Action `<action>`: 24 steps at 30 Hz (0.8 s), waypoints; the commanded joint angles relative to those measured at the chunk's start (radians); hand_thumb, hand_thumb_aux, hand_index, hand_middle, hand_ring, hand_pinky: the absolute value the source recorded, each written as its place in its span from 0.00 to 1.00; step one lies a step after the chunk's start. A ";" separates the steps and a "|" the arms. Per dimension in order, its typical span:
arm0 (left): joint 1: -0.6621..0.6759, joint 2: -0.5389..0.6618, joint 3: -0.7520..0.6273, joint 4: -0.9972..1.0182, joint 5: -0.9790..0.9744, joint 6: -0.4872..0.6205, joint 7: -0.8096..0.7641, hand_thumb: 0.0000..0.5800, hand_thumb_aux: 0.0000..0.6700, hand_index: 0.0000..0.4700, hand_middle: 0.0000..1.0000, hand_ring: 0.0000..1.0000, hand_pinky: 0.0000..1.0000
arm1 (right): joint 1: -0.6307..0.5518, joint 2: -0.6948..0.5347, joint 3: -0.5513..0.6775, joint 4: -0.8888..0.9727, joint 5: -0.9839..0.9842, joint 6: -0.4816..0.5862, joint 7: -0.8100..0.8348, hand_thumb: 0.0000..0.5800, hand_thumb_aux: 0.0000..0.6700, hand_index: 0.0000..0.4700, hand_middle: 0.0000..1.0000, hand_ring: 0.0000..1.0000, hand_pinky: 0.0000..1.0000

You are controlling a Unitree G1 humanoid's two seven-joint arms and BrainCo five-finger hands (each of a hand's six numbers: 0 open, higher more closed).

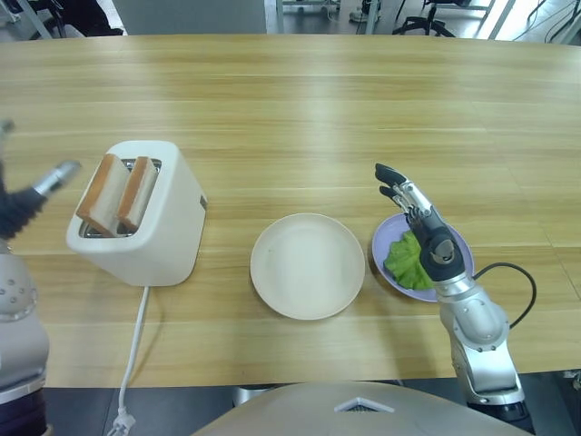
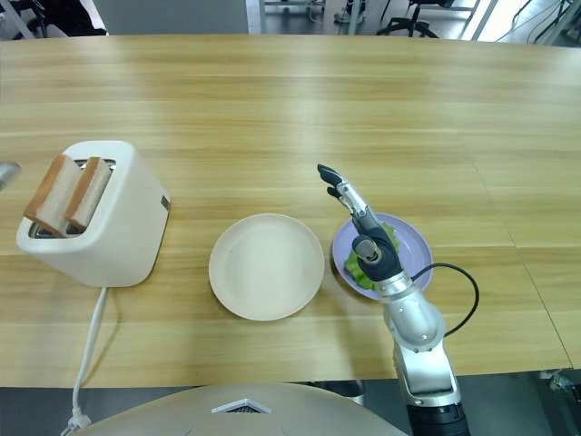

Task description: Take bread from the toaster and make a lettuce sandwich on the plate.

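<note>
A white toaster (image 1: pixel 150 232) stands at the left of the table with two bread slices (image 1: pixel 118 193) sticking up from its slots. An empty cream plate (image 1: pixel 308 264) lies in the middle. To its right a purple plate (image 1: pixel 460 245) holds a lettuce leaf (image 1: pixel 405 259). My right hand (image 1: pixel 413 207) hovers above the purple plate with its fingers stretched out, holding nothing. My left hand (image 1: pixel 36 193) is at the left edge, just left of the toaster, fingers extended and apart from the bread.
The toaster's white cord (image 1: pixel 134 350) trails off the table's front edge. A black cable (image 1: pixel 513 282) loops by my right forearm. The wide wooden table (image 1: pixel 300 109) stretches behind, with chair legs beyond its far edge.
</note>
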 commanded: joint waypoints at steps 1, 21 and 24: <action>0.023 0.003 -0.076 0.004 0.031 0.046 -0.098 0.00 0.00 0.00 0.00 0.00 0.00 | 0.025 -0.022 -0.039 -0.024 0.029 0.022 0.017 0.00 0.00 0.00 0.00 0.00 0.00; -0.050 0.005 -0.165 -0.040 0.089 0.065 -0.184 1.00 1.00 0.98 0.00 0.00 0.00 | 0.057 -0.045 -0.101 -0.052 0.035 0.013 0.029 0.00 0.00 0.00 0.00 0.00 0.00; -0.076 -0.007 -0.165 -0.033 0.074 0.033 -0.151 1.00 1.00 0.98 0.27 0.27 0.27 | 0.056 -0.046 -0.104 -0.048 0.029 0.010 0.030 0.00 0.00 0.00 0.00 0.00 0.00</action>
